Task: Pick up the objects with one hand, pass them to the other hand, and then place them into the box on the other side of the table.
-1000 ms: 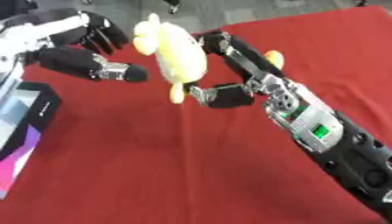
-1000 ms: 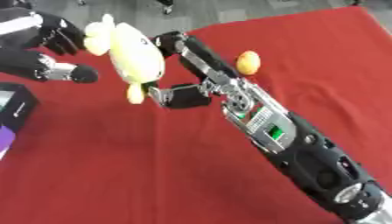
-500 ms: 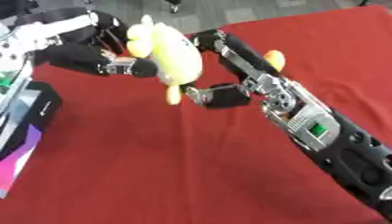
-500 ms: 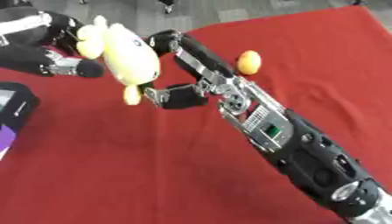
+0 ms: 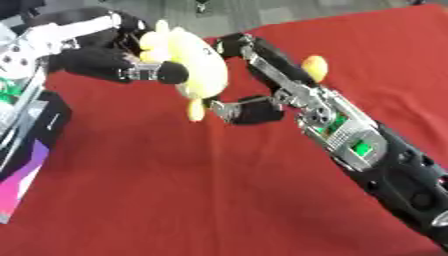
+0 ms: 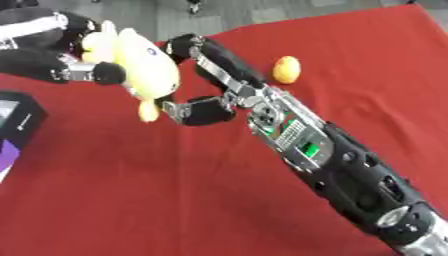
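Red cloth is spread over the table, with grey floor seen beyond its far edge.

From the left eye, a yellow plush toy is held up above the cloth between the two hands. The left hand is brought in from the upper left; its black fingers are still open at the toy's left end, and one fingertip is laid across the toy's front. The right hand is reached in from the lower right; its fingers are spread, one running up behind the toy and the thumb set just under the toy's lower end. Whether the toy is actually pinched by this hand cannot be told. A box with a black top and a purple and pink side is seen at the left edge, well below the toy. A small yellow-orange ball is partly hidden behind the right arm.

From the right eye, the ball is shown whole, lying on the cloth just beyond the right arm. The black top and part of the purple side of the box are caught at the left edge.
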